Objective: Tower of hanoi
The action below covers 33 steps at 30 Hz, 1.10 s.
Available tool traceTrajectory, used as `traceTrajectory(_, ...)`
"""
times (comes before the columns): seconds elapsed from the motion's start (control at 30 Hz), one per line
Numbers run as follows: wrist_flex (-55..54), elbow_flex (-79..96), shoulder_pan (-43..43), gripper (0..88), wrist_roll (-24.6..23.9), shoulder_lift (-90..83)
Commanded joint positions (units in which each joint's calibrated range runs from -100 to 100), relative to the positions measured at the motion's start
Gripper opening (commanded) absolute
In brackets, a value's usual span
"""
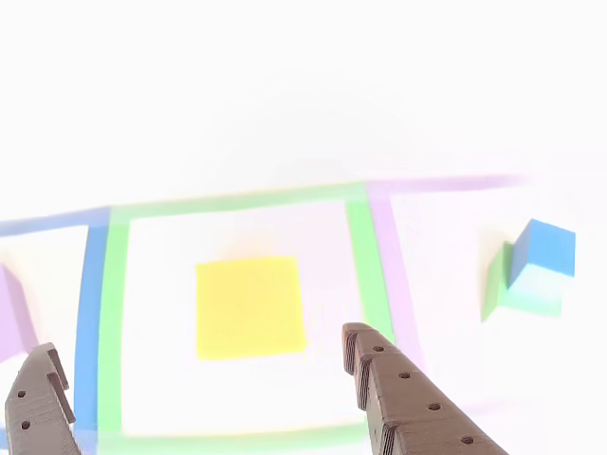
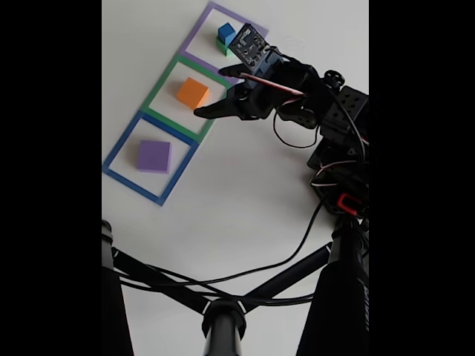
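Observation:
The orange block (image 2: 193, 93) sits inside the green square outline and looks washed-out yellow (image 1: 248, 306) in the other view. A small blue cube (image 2: 226, 32) rests on a green block (image 2: 222, 47) inside the purple outline, seen at the right (image 1: 545, 248) in the other view. Inside the blue outline lies the purple slab (image 2: 154, 156), with just its edge (image 1: 11, 318) at the left of the other view. My gripper (image 2: 210, 91) hangs open just right of the orange block, which appears ahead between its brown fingers (image 1: 199, 346). Nothing is held.
Three flat square outlines, blue (image 2: 119, 159), green (image 2: 159, 89) and purple (image 2: 194, 37), lie in a row on the white table (image 2: 237, 193). The arm's base and cables (image 2: 338, 148) stand at the right. A black stand (image 2: 223, 311) crosses the foreground.

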Motion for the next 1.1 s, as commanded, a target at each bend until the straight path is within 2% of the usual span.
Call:
traceTrajectory(0.0, -17.67, 3.98, 1.05, 35.4, 0.0, 7.5)
traceTrajectory(0.5, -53.14, 5.98, 3.26, 35.8, 0.0, 37.45)
traceTrajectory(0.87, -67.23, 0.17, 1.82, 35.8, 0.0, 55.13)
traceTrajectory(1.07, -71.28, -3.11, 1.92, 35.8, 0.0, 62.16)
